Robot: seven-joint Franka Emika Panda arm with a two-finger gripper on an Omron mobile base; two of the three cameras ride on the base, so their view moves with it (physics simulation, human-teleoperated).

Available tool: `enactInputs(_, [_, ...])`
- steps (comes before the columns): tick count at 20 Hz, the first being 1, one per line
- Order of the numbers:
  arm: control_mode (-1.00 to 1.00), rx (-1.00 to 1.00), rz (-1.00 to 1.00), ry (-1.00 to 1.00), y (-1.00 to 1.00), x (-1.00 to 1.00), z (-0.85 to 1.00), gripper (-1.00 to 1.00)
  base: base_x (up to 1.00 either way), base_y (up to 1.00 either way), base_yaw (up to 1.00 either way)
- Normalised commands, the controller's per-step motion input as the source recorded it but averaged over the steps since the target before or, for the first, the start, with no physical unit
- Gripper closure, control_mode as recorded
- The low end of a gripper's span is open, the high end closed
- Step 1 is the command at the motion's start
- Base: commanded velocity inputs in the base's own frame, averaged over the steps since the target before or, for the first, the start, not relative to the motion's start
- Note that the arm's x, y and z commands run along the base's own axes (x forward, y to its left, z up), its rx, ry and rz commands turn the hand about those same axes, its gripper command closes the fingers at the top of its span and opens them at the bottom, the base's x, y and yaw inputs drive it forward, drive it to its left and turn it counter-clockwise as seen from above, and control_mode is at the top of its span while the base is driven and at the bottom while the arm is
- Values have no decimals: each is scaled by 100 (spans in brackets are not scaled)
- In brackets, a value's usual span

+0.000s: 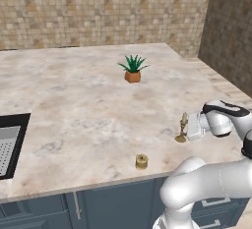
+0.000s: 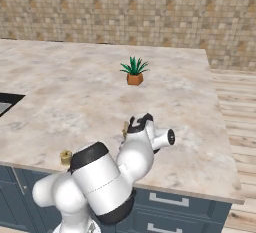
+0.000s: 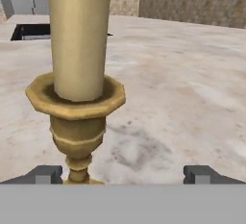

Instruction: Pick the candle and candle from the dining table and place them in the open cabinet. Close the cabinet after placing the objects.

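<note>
Two candles stood on your broad beige marbled stone dining table (image 1: 88, 115): a thin cream candle on a slim brass candlestick (image 1: 182, 128) near the front right edge, and a squat ribbed yellow-gold cylinder candle (image 1: 141, 161) close to the front edge, a little to its left. Your two-finger gripper (image 3: 123, 174) sat level with the candlestick's stem, jaws spread wide and holding nothing; in the hand view the brass stem rose just inside one dark fingertip (image 3: 45, 174), well apart from the other. You had a spiky green plant in an orange pot (image 1: 132, 69) farther back on the tabletop, well apart from both candles.
</note>
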Motion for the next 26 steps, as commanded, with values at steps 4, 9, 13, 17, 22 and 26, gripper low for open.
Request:
enactInputs(4, [-100, 3, 0, -2, 23, -7, 0, -100, 0, 0, 0])
enactInputs(9, [-100, 10, 0, 0, 22, -2, 0, -100, 0, 0, 0])
enactInputs(13, [-100, 11, 0, 0, 14, 0, 0, -100, 0, 0, 0])
enactInputs(17, [-100, 7, 0, 0, 10, 1, 0, 100, 0, 0, 0])
enactInputs(22, [-100, 2, 0, -1, 7, -3, 2, 100, 0, 0, 0])
enactInputs(26, [-100, 0, 0, -7, 0, -25, 16, 100, 0, 0, 0])
